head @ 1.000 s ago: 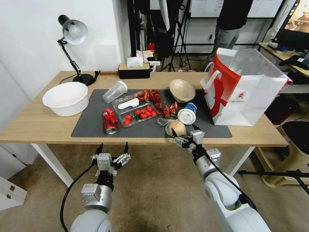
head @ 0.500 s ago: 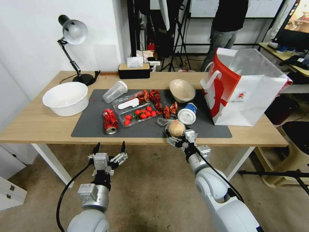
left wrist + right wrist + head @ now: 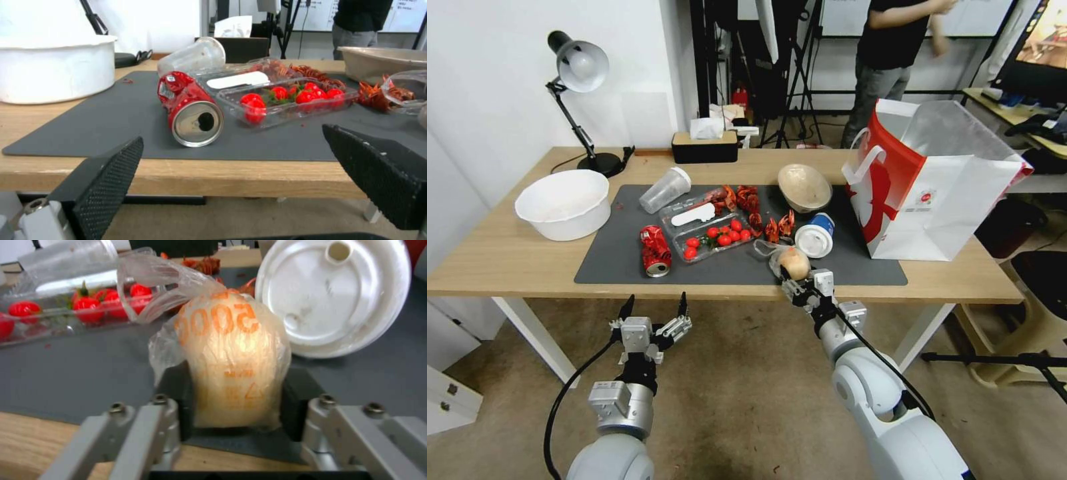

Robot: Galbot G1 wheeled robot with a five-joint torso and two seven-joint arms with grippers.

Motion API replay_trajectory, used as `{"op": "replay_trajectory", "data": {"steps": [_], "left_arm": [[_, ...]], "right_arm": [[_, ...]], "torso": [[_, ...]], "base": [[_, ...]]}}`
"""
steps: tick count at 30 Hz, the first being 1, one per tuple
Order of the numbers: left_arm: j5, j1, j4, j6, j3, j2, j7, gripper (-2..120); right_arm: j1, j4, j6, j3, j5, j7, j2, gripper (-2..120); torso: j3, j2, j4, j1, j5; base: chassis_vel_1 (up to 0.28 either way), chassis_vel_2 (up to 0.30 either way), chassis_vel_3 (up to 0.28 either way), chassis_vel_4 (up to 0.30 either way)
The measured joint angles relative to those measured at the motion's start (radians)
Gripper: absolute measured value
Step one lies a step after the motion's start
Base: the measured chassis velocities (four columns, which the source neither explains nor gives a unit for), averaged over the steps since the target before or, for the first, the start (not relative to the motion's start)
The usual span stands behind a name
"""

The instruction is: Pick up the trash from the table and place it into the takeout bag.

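Note:
The clear-bagged bun [image 3: 794, 261] lies at the near edge of the dark mat [image 3: 620, 257], and my right gripper [image 3: 799, 273] is shut on it; the black pads [image 3: 180, 396] press both its sides [image 3: 233, 366]. Just behind it lies the blue-and-white lidded cup [image 3: 816, 236], lid [image 3: 331, 296] facing me. The crushed red can [image 3: 654, 250] and clear plastic cup [image 3: 665, 189] lie on the mat's left half, the beige bowl [image 3: 804, 187] at the back. The takeout bag [image 3: 934, 193] stands open at the table's [image 3: 507, 260] right end. My left gripper [image 3: 654, 312] hangs open just in front of the table's front edge, facing the can [image 3: 190, 113].
A clear tray of cherry tomatoes [image 3: 714, 235] and red crayfish shells [image 3: 748, 199] sit mid-mat. A large white bowl [image 3: 564, 203] and a desk lamp [image 3: 579, 67] stand at the left, and a tissue box [image 3: 704, 147] at the back edge.
My right gripper reached forward over the table's front edge and closed on the bagged bun, squeezing it narrower. The left gripper rose slightly and then stayed still.

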Motion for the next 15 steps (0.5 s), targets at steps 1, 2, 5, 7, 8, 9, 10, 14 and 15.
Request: {"op": "replay_trajectory", "data": {"steps": [1,2,5,7,8,9,10,14,15], "left_arm": [[0.0,0.0,0.0,0.0,0.0,0.0,0.0,100],[0.0,0.001,0.0,-0.001,0.0,-0.001,0.0,100],[0.001,0.003,-0.001,-0.003,0.0,-0.003,0.0,100],[0.001,0.004,-0.004,-0.004,-0.001,-0.004,0.0,100],[0.001,0.004,-0.004,-0.004,-0.001,-0.004,0.0,100],[0.002,0.005,-0.006,-0.004,-0.002,-0.005,0.0,100],[0.002,0.006,-0.007,-0.005,-0.004,-0.005,0.0,100],[0.003,0.009,-0.011,-0.006,-0.01,-0.006,0.0,100],[0.003,0.01,-0.012,-0.006,-0.013,-0.007,0.0,100]], "right_arm": [[-0.002,0.003,0.002,0.001,-0.001,-0.001,0.0,34],[-0.006,0.009,0.006,0.003,-0.003,-0.002,-0.002,28],[-0.02,0.042,0.025,0.016,-0.031,-0.016,-0.012,18],[-0.029,0.098,0.047,0.037,-0.053,-0.031,-0.034,13],[-0.029,0.098,0.047,0.037,-0.053,-0.031,-0.034,13],[-0.03,0.139,0.057,0.055,-0.055,-0.037,-0.057,10],[-0.027,0.16,0.061,0.065,-0.054,-0.039,-0.071,7],[0.011,0.245,0.074,0.135,0.014,-0.042,-0.157,7],[0.021,0.256,0.077,0.15,0.04,-0.04,-0.175,7]], "torso": [[0.0,0.0,0.0,0.0,0.0],[0.0,0.0,0.0,0.0,0.0001],[0.0,0.0,0.0,0.0,0.0001],[0.0,0.0,-0.0001,0.0,0.0001],[0.0,0.0,-0.0001,0.0,0.0001],[0.0,0.0,-0.0001,0.0,-0.0001],[0.0,0.0,-0.0002,0.0,0.0],[0.0,0.0,-0.0001,0.0,-0.0002],[0.0,0.0,0.0,0.0,0.0001]], "base": [[0.0,0.0,0.0,0.0],[0.0,0.0,0.0,0.0],[0.0,0.0,0.0,0.0],[0.0,0.0,0.0,0.0],[0.0,0.0,0.0,0.0],[0.0,0.0,0.0,0.0],[0.0,0.0,0.0,0.0],[0.0,0.0,0.0,0.0],[0.0,0.0,0.0,0.0]]}}
